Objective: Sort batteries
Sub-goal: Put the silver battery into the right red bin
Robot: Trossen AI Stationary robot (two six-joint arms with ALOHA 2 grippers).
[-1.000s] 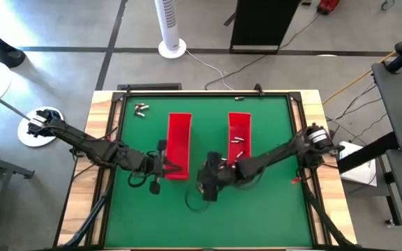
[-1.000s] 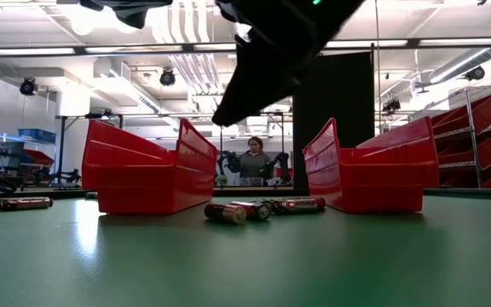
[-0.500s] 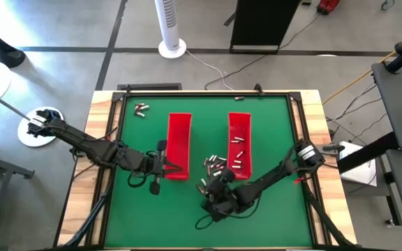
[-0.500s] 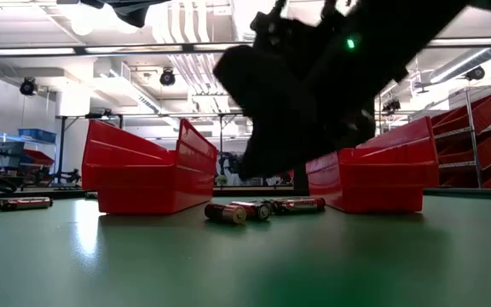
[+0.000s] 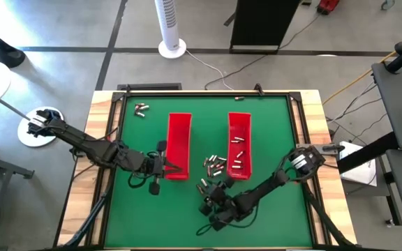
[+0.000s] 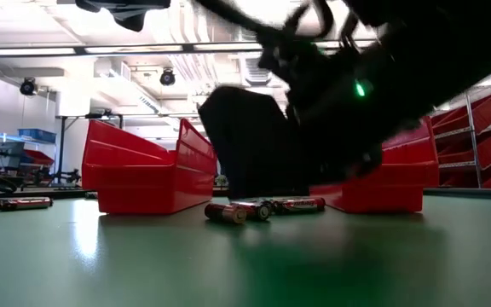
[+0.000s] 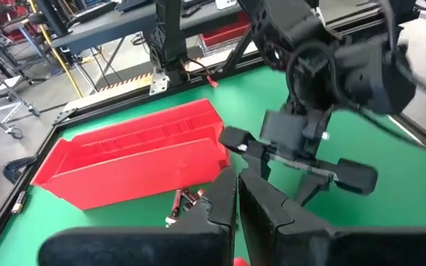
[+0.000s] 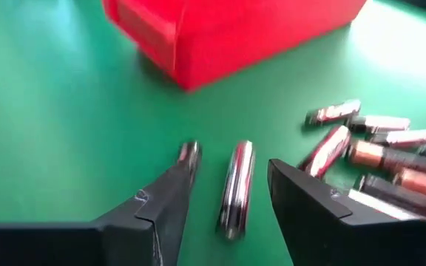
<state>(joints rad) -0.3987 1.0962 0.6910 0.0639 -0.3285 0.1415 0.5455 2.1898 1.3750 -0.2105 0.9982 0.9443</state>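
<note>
Green counter (image 5: 271, 209): your left tool (image 5: 160, 166) sits shut and empty beside the left red tray (image 5: 179, 145). Batteries (image 5: 215, 164) lie loose between the two trays, more inside the right red tray (image 5: 239, 125). Your right tool (image 8: 224, 203) hangs open, its fingers straddling one silvery battery (image 8: 236, 188) without gripping.

The green tabletop (image 5: 271, 118) carries two long red trays standing side by side in the middle of the frame: the left tray (image 5: 179, 144) and the right tray (image 5: 239, 143). Loose batteries (image 5: 215, 164) lie in a cluster directly on the green between the trays' lower ends. A second small group of batteries (image 5: 141, 109) lies at the upper left of the tabletop, well apart from the trays.
</note>
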